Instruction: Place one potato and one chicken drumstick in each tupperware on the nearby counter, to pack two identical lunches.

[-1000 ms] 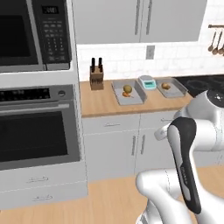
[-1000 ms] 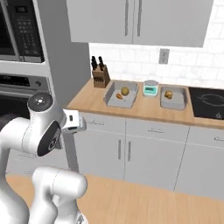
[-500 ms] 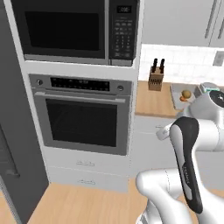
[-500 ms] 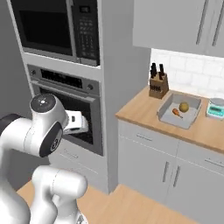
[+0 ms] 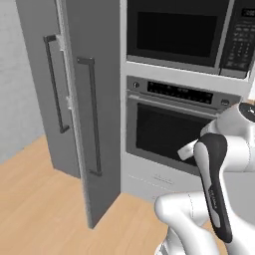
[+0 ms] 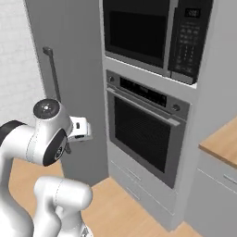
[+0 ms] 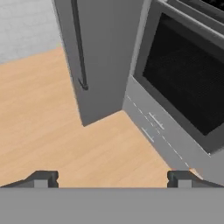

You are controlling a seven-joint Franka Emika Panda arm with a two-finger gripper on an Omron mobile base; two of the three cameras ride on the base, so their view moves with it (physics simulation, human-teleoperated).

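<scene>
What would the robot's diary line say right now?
phase: base facing tall grey fridge and built-in steel oven | gripper: open, nothing between fingers | light-brown wooden counter: edge at right

We face a tall grey refrigerator (image 5: 92, 99) at ten o'clock, with long dark bar handles (image 5: 93, 117) projecting from its doors into the approach path. At twelve to one o'clock a wall oven (image 6: 146, 132) sits under a microwave (image 6: 152, 32); the oven's handle bar (image 6: 143, 104) juts forward. Wooden floor (image 7: 48, 131) lies open at seven to nine o'clock, beside and in front of the refrigerator. In the hand view, the gripper (image 7: 111, 178) has its fingers spread wide, with bare floor between them. At three o'clock the counter (image 6: 224, 141) edge bounds passage.
</scene>
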